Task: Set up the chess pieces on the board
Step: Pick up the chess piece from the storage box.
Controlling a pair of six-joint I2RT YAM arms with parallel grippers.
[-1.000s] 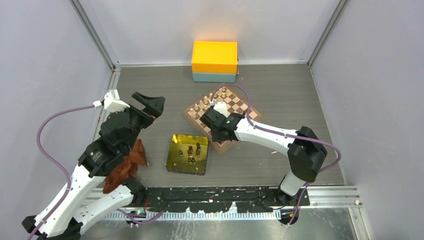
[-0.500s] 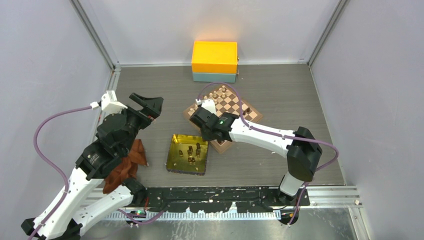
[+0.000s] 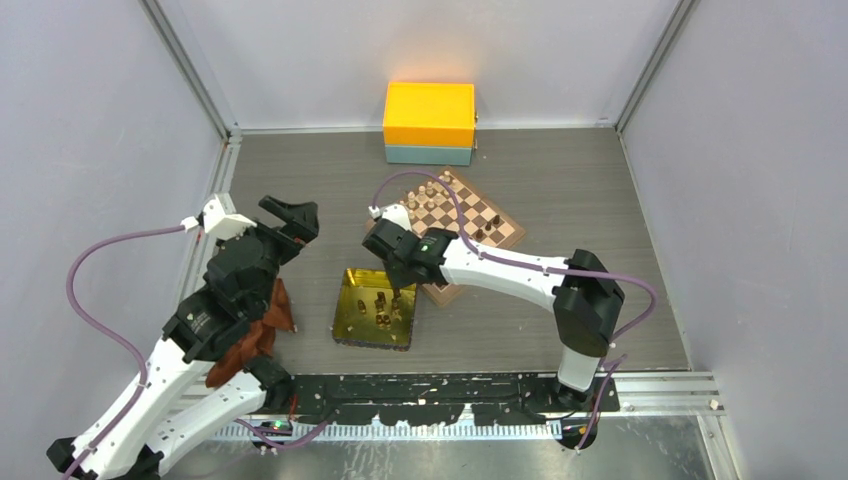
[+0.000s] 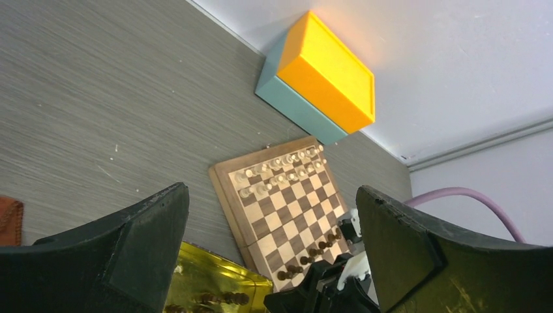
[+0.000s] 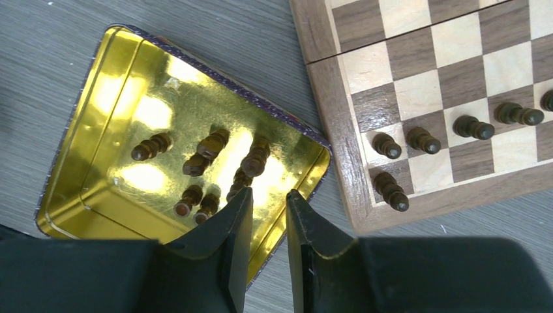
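Observation:
The board (image 3: 478,214) lies at mid-table with dark chess pieces (image 5: 424,139) standing along its near edge. Several more dark chess pieces (image 5: 209,147) lie in the gold tray (image 5: 98,85) beside the board's left corner. My right gripper (image 5: 269,199) hovers over the tray's right rim, its jaws open by a narrow gap with nothing between them. In the top view it (image 3: 398,290) sits at the tray's far-right corner. My left gripper (image 4: 270,192) is raised at the left, wide open and empty, facing the board (image 4: 297,195).
Pale chessmen (image 3: 425,192) fill the board's far edge. An orange box on a teal base (image 3: 429,113) stands at the back wall. A brown cloth (image 3: 250,335) lies under the left arm. The right arm's purple cable (image 3: 440,190) arcs over the board.
My right gripper has moved left, from over the board to over the tray's right rim, its jaws a little narrower. The left arm has shifted slightly.

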